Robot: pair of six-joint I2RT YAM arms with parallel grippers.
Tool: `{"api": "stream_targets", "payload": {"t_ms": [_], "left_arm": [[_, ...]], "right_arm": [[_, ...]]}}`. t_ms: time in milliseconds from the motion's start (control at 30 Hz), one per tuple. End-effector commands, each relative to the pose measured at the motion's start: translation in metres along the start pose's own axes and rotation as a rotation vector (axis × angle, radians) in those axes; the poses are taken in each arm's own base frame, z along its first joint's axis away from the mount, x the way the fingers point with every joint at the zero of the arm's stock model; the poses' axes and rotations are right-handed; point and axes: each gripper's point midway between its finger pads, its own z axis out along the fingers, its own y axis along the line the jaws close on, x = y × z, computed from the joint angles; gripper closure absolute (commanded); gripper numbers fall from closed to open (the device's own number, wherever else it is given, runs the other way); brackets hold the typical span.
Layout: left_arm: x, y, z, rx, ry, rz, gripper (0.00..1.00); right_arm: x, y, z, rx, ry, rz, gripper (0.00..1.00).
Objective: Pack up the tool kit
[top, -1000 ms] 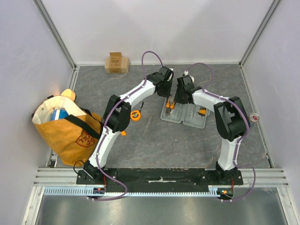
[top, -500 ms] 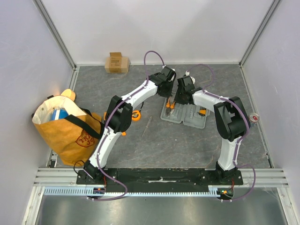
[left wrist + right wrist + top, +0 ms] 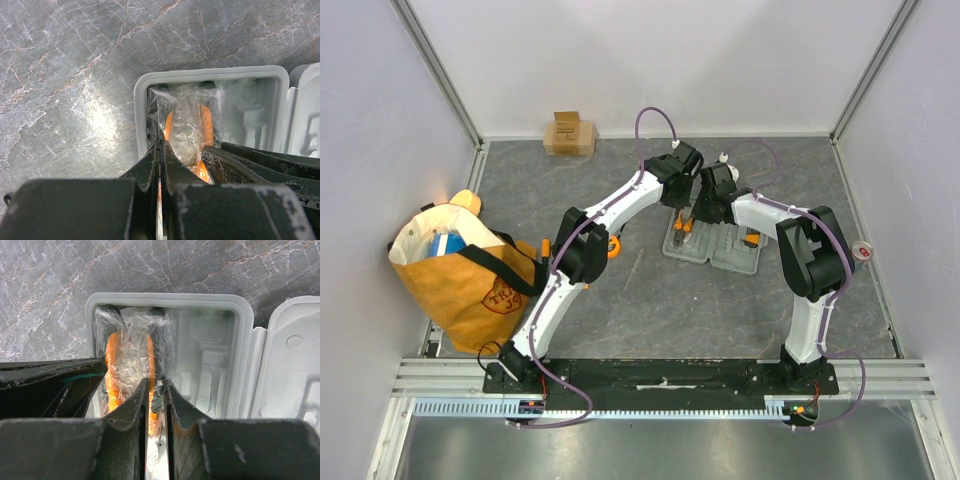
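Swung in closer since a second ago, now over the wrapped pliers (image 3: 205, 125) in the left tray of the open grey case (image 3: 712, 248), mid-table (image 3: 650, 300). Left gripper (image 3: 161, 145) pressed together on the film; right gripper (image 3: 156, 385) pinching one orange handle. Probably seating them.

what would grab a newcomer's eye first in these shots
At the centre of the top view, the left gripper and right gripper meet over the open flat grey plastic case. Both appear to be pinching orange-handled pliers in clear plastic wrap in its end compartment. Next comes the big yellow-orange fabric bag, slumped at the far left.
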Motion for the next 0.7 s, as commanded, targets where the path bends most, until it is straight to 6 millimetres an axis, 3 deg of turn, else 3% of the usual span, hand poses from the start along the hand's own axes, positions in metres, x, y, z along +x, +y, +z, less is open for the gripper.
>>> {"api": "stream_targets", "payload": {"t_ms": [0, 100, 300, 433, 533, 667], "left_arm": [[0.153, -0.001, 0.023, -0.067, 0.477, 0.053, 0.98], [0.148, -0.012, 0.016, 0.013, 0.488, 0.020, 0.98], [0.066, -0.027, -0.026, 0.179, 0.276, -0.074, 0.98], [0.004, -0.020, -0.071, 0.204, 0.077, -0.133, 0.85], [-0.031, -0.009, -0.104, 0.210, -0.045, -0.177, 0.78], [-0.044, 0.018, -0.132, 0.153, -0.134, -0.239, 0.73]], "right_arm": [[0.032, -0.016, 0.011, 0.045, 0.089, 0.018, 0.79], [0.029, -0.010, 0.008, 0.023, 0.086, 0.022, 0.79], [-0.013, 0.011, -0.021, -0.011, -0.011, -0.005, 0.77], [-0.045, 0.024, -0.044, -0.021, -0.083, -0.041, 0.67], [-0.063, 0.031, -0.061, -0.022, -0.122, -0.072, 0.60], [-0.070, 0.044, -0.075, -0.037, -0.147, -0.154, 0.61]]}}
